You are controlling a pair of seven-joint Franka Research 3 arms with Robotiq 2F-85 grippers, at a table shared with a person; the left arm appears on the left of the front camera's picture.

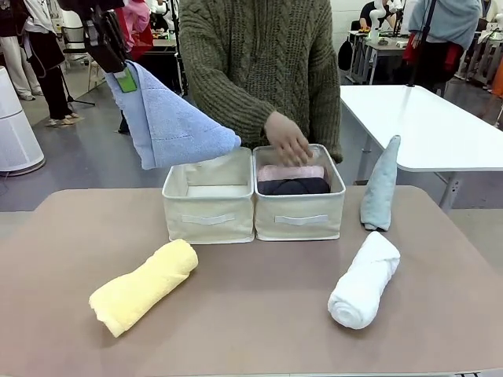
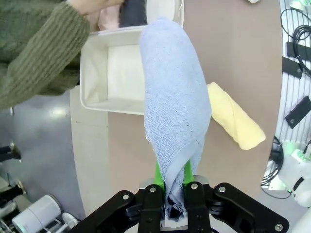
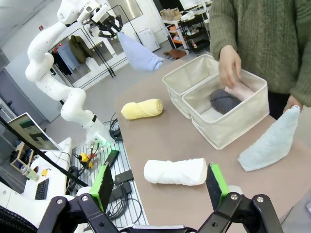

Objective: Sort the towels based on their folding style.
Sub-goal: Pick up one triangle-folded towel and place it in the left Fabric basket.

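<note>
My left gripper (image 1: 124, 76) (image 2: 172, 175) is shut on the narrow end of a light blue cone-folded towel (image 1: 171, 120) (image 2: 173, 114), held in the air above the left beige bin (image 1: 209, 218); its wide end reaches toward the right bin. The right bin (image 1: 299, 222) holds a pink towel (image 1: 291, 171) and a dark grey one (image 1: 293, 187), with a person's hand (image 1: 288, 139) on them. A yellow rolled towel (image 1: 145, 286) lies front left, a white rolled one (image 1: 364, 280) front right. A pale teal cone towel (image 1: 381, 188) stands right of the bins. My right gripper (image 3: 159, 183) is open.
The two bins (image 3: 217, 99) stand side by side at the table's middle back. A person in a green knit sweater (image 1: 259, 63) stands behind them. A white table (image 1: 428, 126) stands at the far right. Open table surface lies in front of the bins.
</note>
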